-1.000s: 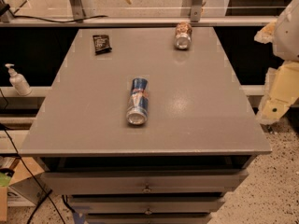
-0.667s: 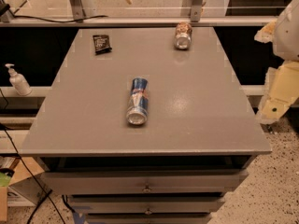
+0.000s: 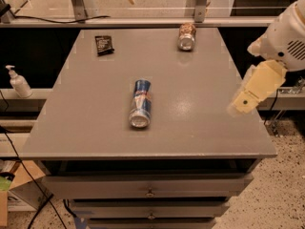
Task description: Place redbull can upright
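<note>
- Your end effector [image 3: 244, 100] is at the right side of the view, its pale yellow tip hanging over the right edge of the tabletop [image 3: 86, 123].
- A second ago that tip sat further right, outside the tabletop's edge. It has since come inward.
- The white arm [image 3: 286, 37] behind it has swung in from the right as well and now fills more of the upper right corner.
- You cannot tell how far open the end effector is, and nothing shows in its hold.
- The redbull can [image 3: 140, 104] lies on its side near the middle of the tabletop, with its silver top facing the front edge. It is well apart from the end effector and has not shifted.
- The brown can [image 3: 187, 36] also lies on its side, close to the far edge, where it was before.
- The dark packet [image 3: 104, 45] lies flat near the far left corner, unmoved.
- A white pump bottle [image 3: 19, 82] stands on the ledge to the left of the tabletop, same as earlier.
</note>
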Tool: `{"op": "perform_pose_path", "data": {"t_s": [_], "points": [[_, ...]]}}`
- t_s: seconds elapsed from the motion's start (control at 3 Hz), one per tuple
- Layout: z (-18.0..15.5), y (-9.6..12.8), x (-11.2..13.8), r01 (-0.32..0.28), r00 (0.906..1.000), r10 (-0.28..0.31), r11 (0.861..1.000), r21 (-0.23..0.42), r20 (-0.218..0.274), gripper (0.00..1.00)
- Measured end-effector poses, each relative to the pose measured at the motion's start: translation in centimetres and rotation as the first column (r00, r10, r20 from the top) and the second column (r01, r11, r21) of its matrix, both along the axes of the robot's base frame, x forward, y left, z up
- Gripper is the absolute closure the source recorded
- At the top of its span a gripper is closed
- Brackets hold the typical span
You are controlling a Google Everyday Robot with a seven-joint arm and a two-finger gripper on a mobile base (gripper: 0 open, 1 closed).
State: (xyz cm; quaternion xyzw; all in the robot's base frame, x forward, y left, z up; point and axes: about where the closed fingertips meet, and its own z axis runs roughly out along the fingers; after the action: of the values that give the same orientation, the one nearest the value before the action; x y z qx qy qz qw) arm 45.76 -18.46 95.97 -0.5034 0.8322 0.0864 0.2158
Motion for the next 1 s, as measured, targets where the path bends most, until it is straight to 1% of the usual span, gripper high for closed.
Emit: {"op": "perform_pose_path", "data": {"t_s": [0.33,0.67,1.0], "points": [[0.1,0.8,0.2,-0.001,1.0,0.001,1.0,0.021,-0.006,0.0],[-0.3,1.1,0.9,0.025,0.9995,-0.025,0.999,0.031,-0.017,0.0],[-1.0,4.0,2.7,0.013,0.9997,-0.011,0.998,0.06,-0.021,0.0]]}}
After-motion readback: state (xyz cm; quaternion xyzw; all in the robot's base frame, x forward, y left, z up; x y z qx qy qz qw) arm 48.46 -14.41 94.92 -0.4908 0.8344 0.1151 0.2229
